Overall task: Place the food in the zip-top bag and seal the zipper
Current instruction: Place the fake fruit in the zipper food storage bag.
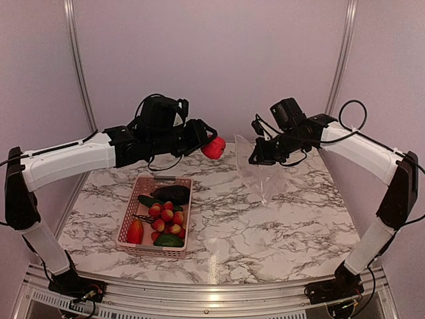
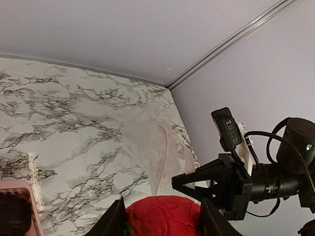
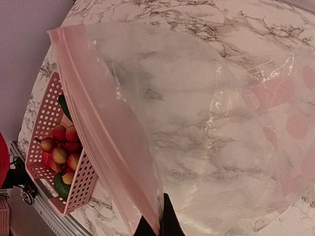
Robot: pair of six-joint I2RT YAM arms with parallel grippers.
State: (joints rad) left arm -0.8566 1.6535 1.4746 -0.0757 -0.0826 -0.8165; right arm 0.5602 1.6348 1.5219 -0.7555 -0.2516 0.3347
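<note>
My left gripper point(image 1: 211, 145) is shut on a red toy fruit point(image 1: 214, 147) and holds it in the air, left of the bag; the left wrist view shows the fruit point(image 2: 162, 216) between the fingers. My right gripper point(image 1: 255, 157) is shut on the mouth edge of the clear zip-top bag point(image 1: 260, 174), which hangs down to the table. In the right wrist view the bag point(image 3: 206, 123) spreads wide, with the pale pink zipper point(image 3: 93, 128) along its mouth. The rest of the food point(image 1: 165, 216) lies in the pink basket: red pieces, green cucumbers, a dark eggplant point(image 1: 171, 194).
The pink basket point(image 1: 129, 216) stands at the front left of the marble table point(image 1: 279, 232). It also shows in the right wrist view point(image 3: 47, 123). Walls and metal frame posts close off the back and sides.
</note>
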